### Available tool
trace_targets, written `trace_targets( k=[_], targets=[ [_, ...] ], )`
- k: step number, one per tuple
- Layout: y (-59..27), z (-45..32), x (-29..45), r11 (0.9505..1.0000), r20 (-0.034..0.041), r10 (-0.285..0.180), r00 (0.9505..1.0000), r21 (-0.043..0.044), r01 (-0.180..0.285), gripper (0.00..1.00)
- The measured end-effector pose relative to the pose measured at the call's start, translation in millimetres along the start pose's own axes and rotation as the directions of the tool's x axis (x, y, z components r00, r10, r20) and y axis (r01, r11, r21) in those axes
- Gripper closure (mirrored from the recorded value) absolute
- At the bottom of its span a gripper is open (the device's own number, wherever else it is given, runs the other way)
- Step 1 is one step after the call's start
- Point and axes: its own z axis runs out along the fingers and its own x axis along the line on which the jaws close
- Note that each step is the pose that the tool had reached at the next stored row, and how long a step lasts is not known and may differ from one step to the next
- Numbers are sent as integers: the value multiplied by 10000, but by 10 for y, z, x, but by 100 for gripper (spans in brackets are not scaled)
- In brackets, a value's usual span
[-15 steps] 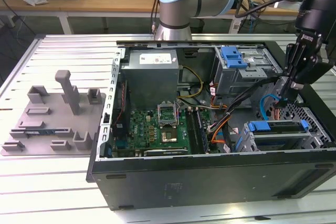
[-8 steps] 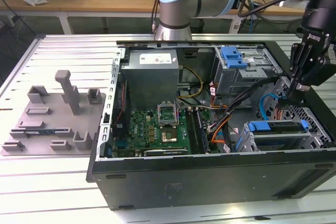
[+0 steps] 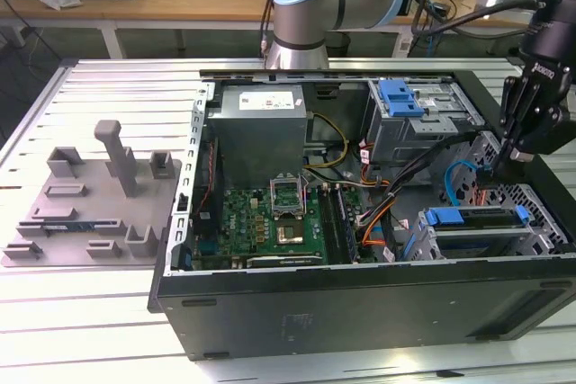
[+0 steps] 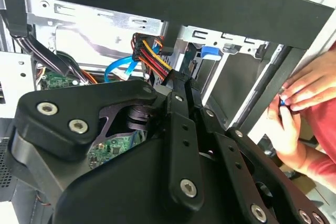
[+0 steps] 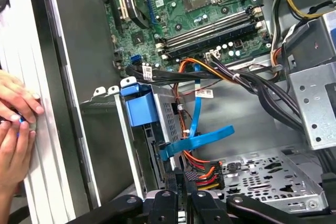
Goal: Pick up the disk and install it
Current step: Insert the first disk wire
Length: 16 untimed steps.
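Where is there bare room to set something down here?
Free: slatted table around the grey fixture tray, at the exterior view's left of the case. Crowded: inside it, cables fill the gap between motherboard and drive cages.

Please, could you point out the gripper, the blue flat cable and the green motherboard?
gripper (image 3: 516,150): exterior view, on its lower tip.
blue flat cable (image 5: 202,139): first wrist view, on the middle of the wide band.
green motherboard (image 3: 238,222): exterior view, on its green surface.
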Motion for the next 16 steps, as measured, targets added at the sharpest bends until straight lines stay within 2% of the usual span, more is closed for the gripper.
trace_targets(
  k=[1, 2, 3, 6, 9, 14, 16],
  targets=[
    [2, 4, 12, 10000, 54, -4, 10000, -4, 4, 84],
    [8, 13, 43, 10000, 178, -12, 9998, -11, 13, 84],
    [21, 27, 90, 10000, 344, -31, 9994, -17, 32, 84],
    [30, 42, 138, 10000, 500, -98, 9987, -13, 99, 84],
    [39, 50, 162, 9995, 531, -306, 9981, 42, 305, 84],
    [58, 55, 181, 9965, 508, -827, 9953, 194, 818, 84],
    [75, 64, 202, 9957, 530, -913, 9944, 218, 902, 84]
  ],
)
